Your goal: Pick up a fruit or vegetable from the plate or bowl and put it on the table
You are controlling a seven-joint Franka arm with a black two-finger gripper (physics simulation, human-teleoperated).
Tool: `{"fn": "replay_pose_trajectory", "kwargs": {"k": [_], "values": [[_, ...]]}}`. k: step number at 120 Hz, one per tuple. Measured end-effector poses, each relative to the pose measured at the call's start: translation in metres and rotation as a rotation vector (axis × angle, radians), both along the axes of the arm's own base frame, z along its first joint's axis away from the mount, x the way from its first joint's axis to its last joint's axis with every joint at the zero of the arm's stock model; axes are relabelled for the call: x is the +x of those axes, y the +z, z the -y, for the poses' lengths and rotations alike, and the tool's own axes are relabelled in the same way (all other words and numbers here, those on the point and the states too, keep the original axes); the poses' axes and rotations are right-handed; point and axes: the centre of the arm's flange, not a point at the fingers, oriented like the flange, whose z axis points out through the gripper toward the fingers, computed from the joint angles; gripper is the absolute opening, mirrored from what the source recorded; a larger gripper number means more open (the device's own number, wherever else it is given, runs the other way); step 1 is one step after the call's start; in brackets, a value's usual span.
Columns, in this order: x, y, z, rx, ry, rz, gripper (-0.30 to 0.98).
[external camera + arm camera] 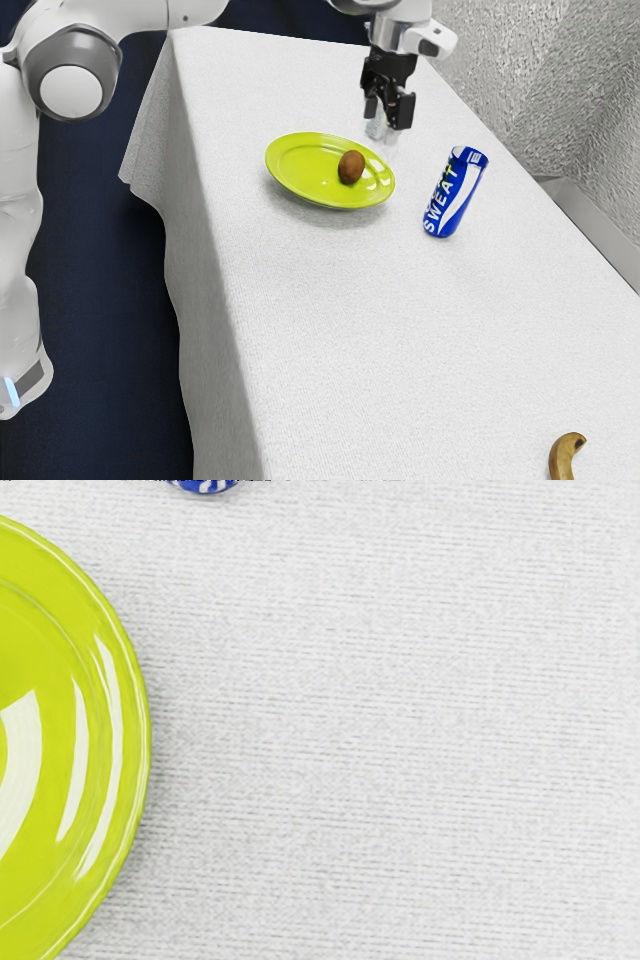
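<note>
Fruit (pixel 351 167), small, brown and egg-shaped, lies on the yellow-green plate (pixel 290 175), and you can see it sits off the middle, over toward the rim on the blue can's side. Nothing is touching it but the plate. The pincer (pixel 387 118) is up above the far side of the plate, past the rim and clear of the fruit. You have its two fingers apart, pointing down, with a gap between them. Just under it you can make out something pale and see-through, too faint to name.

Your arm (pixel 75 80) rises at the exterior view's left, crosses along the top, leaves the picture for a stretch and comes back in where the hand (pixel 400 38) hangs down over the surface (pixel 330 350). From the wrist view, you are looking down on the white cloth beside the plate, with part of its glossy, curved rim in sight.

The plate is a shallow round one, and the brown fruit rests on it with white glints of light around. Near the plate, apart from it, you have the blue can (pixel 455 192) standing, white letters on its side. Farther off, close to the exterior view's lower right corner, a curved, brownish banana (pixel 563 460) lies on the cloth, cut off by the picture's edge.
</note>
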Motion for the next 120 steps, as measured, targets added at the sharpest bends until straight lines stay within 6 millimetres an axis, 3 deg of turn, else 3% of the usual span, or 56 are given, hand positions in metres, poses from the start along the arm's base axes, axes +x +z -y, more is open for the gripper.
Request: {"fn": "replay_pose_trajectory", "kwargs": {"k": [18, 26, 34, 40, 52, 58, 69, 81, 108, 120], "values": [[0.004, -0.005, 0.007, -0.009, -0.008, -0.010, 0.69], [0.006, -0.012, -0.010, -0.013, 0.024, -0.026, 0.68], [0.006, -0.021, -0.054, -0.006, 0.108, -0.045, 0.68], [-0.001, -0.025, -0.101, 0.000, 0.197, -0.054, 0.68], [-0.014, -0.061, -0.203, -0.044, 0.385, -0.104, 0.69], [-0.017, -0.064, -0.227, -0.052, 0.430, -0.100, 0.69], [-0.018, -0.067, -0.252, -0.053, 0.479, -0.091, 0.69], [-0.008, -0.082, -0.270, -0.045, 0.506, -0.103, 0.69], [0.020, -0.119, -0.279, -0.023, 0.510, -0.136, 0.69], [0.042, -0.131, -0.272, -0.024, 0.490, -0.127, 0.69]]}}
